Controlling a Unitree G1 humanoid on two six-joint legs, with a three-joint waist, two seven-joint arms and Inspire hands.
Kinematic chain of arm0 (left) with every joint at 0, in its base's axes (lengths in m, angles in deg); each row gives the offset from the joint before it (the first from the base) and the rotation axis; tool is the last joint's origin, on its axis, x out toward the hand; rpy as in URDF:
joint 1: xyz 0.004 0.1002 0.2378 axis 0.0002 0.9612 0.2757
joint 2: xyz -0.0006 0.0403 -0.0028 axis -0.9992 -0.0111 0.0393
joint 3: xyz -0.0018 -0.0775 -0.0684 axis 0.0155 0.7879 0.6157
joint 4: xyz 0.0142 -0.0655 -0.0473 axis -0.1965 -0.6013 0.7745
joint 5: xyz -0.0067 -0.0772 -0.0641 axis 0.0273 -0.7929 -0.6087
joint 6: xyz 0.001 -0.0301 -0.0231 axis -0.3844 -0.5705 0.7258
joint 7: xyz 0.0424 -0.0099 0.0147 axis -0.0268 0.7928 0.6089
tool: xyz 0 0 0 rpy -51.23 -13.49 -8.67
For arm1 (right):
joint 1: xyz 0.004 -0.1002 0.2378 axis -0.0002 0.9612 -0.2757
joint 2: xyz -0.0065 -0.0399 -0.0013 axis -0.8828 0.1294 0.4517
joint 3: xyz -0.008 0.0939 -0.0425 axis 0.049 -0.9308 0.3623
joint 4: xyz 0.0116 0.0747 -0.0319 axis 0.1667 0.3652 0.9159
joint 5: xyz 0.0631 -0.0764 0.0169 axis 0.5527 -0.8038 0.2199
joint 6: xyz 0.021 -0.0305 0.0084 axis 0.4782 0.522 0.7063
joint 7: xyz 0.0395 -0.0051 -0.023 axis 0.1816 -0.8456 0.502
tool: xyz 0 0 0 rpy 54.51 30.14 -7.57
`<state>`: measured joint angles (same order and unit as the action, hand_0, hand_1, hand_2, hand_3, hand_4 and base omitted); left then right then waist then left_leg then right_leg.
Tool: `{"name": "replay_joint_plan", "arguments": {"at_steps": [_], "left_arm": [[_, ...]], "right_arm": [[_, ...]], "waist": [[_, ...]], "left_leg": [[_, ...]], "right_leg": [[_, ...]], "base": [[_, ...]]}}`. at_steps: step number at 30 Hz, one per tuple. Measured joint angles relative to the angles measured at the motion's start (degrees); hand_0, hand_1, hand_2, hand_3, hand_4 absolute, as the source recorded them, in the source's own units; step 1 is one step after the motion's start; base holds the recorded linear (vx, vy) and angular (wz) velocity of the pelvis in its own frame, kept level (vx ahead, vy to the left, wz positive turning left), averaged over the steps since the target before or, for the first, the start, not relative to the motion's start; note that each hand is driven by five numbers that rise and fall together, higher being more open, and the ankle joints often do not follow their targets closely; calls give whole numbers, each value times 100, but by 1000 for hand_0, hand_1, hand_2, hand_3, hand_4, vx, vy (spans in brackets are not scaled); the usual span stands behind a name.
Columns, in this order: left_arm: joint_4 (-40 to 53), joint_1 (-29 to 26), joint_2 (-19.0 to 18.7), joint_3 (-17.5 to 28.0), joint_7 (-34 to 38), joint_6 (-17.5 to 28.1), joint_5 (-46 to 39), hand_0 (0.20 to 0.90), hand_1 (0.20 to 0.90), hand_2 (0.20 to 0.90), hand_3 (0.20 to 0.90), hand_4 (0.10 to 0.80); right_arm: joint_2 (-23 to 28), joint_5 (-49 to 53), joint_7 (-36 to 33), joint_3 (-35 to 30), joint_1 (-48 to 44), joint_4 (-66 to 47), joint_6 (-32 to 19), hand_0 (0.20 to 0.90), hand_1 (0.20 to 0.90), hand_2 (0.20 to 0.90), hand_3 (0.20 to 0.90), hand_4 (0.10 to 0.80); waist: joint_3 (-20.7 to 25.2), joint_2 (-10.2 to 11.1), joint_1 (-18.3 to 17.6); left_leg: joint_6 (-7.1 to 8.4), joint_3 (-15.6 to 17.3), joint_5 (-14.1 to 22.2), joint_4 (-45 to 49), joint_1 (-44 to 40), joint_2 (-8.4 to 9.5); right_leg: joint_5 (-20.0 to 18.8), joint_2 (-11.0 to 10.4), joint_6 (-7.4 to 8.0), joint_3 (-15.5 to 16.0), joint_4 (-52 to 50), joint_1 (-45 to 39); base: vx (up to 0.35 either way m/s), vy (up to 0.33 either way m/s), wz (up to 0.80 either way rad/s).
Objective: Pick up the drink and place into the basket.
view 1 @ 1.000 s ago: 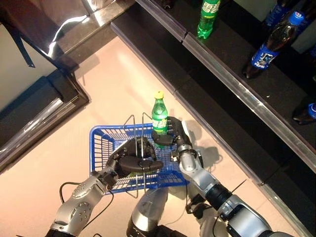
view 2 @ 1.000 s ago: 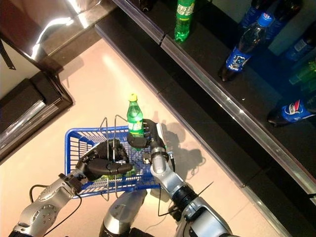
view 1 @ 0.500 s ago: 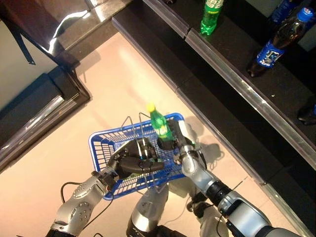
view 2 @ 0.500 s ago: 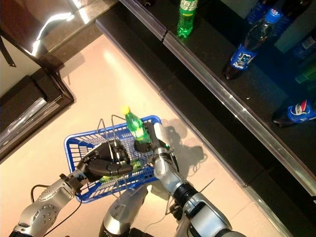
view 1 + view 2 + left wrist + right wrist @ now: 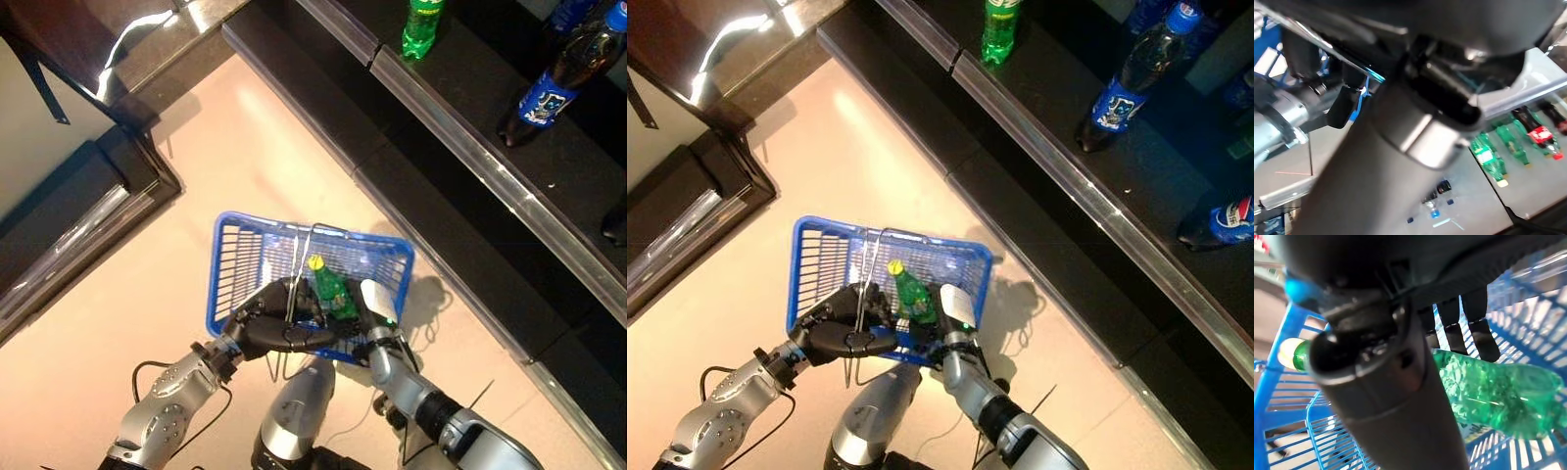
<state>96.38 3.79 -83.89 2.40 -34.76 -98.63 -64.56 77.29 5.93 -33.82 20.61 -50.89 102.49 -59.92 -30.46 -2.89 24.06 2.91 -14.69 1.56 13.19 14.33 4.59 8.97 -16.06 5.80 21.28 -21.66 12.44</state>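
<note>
A green drink bottle (image 5: 330, 294) with a yellow cap sits low inside the blue wire basket (image 5: 227, 269), tilted, with its cap toward the basket's middle. My right hand (image 5: 372, 311) reaches over the near rim and is shut on the bottle. In the right wrist view the fingers (image 5: 1469, 330) curl round the green bottle (image 5: 1493, 391), with blue mesh below it. My left hand (image 5: 266, 329) is at the basket's near side, shut on the wire handle (image 5: 294, 284). The left wrist view shows mostly the hand's dark bulk (image 5: 1415, 122).
A dark shelf with a metal front edge (image 5: 470, 147) runs along the right, carrying a green bottle (image 5: 423, 24) and a dark cola bottle with a blue label (image 5: 549, 83). A dark cabinet (image 5: 78, 196) stands at the left. Pale floor lies around the basket.
The bottle has gone from above the basket's rim down into the basket, still in my right hand. The basket has swung to the right under it, still in my left hand.
</note>
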Motion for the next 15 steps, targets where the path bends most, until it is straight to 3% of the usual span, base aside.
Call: {"name": "replay_joint_plan", "arguments": {"at_steps": [15], "left_arm": [[2,168,171,-28,-13,-7,0,300,300,300,200,100]], "right_arm": [[-191,49,234,-18,-333,335,456,300,300,300,200,100]], "waist": [[-38,-78,6]], "left_leg": [[1,-31,0,-13,-1,4]], "right_leg": [[21,-8,3,42,-16,-13]], "base": [[16,-6,1]]}}
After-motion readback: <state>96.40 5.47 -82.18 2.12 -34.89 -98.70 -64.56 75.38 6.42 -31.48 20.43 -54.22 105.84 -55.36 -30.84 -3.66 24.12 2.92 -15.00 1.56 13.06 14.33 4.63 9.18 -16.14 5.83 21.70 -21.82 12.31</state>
